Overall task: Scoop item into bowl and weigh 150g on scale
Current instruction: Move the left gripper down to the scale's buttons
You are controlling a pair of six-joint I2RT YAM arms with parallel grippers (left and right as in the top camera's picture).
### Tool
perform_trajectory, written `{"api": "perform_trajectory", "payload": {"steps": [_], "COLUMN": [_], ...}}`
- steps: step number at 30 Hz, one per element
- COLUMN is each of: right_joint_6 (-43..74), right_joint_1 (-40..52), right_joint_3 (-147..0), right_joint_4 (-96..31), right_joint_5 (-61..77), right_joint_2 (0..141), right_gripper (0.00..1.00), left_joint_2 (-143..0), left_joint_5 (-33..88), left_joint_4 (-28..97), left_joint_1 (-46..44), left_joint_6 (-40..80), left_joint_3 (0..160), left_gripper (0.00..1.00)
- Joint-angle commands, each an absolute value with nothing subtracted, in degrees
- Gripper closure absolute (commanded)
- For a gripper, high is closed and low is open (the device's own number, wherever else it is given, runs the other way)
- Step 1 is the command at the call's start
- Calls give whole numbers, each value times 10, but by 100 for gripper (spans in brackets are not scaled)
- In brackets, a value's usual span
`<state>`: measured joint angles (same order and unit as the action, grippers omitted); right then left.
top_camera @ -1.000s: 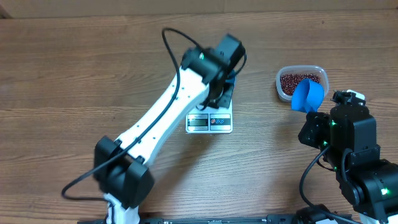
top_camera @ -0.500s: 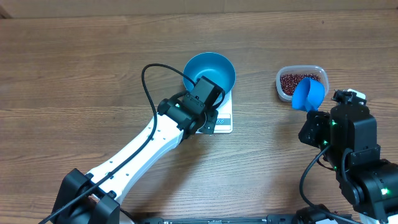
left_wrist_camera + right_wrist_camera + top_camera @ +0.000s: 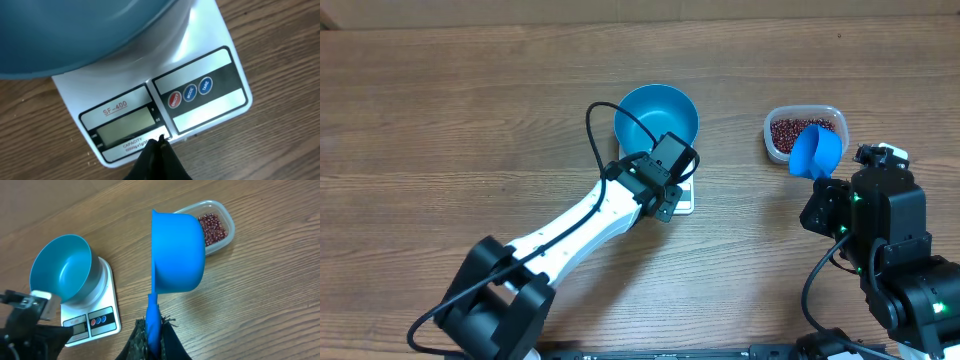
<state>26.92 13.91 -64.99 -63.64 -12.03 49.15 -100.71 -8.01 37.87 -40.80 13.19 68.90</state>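
The bright blue bowl (image 3: pixel 657 115) stands on the white scale (image 3: pixel 686 192), and its inside shows only blue. My left gripper (image 3: pixel 661 205) is shut and holds nothing. In the left wrist view its tips (image 3: pixel 159 141) hover over the scale's (image 3: pixel 210 107) front edge, between the blank display and the buttons, below the bowl (image 3: pixel 75 35). Dark red beans (image 3: pixel 790 131) lie in a clear tub (image 3: pixel 832 120) at the right. My right gripper (image 3: pixel 154 330) is shut on the handle of a blue scoop (image 3: pixel 177 250), held on its side near the tub (image 3: pixel 225 217).
The left arm crosses the wooden table from the bottom left up to the scale and hides most of the scale from overhead. The right arm's body stands at the bottom right, below the tub.
The left arm has swung off the bowl, uncovering it, and its shut tips have come to the scale's front edge. The right arm and scoop have not moved.
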Motion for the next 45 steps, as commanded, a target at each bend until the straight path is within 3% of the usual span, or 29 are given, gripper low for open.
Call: {"api": "perform_trajectory", "payload": {"steps": [1, 11, 45], "right_joint_6": [265, 265, 265], "right_joint_1": [140, 140, 140], "right_joint_3": [-667, -667, -667], "right_joint_4": [-631, -632, -636], "right_joint_5": [-128, -128, -128], "right_joint_2": [490, 490, 490], "right_gripper": [96, 96, 96], "left_joint_2": [-1014, -1062, -1100], "left_joint_5": [-71, -51, -62], "left_joint_4": [368, 311, 282], "left_joint_1": [-413, -413, -412], "left_joint_6": [65, -37, -36], "left_joint_3": [687, 687, 687], "left_gripper": [95, 96, 96]}}
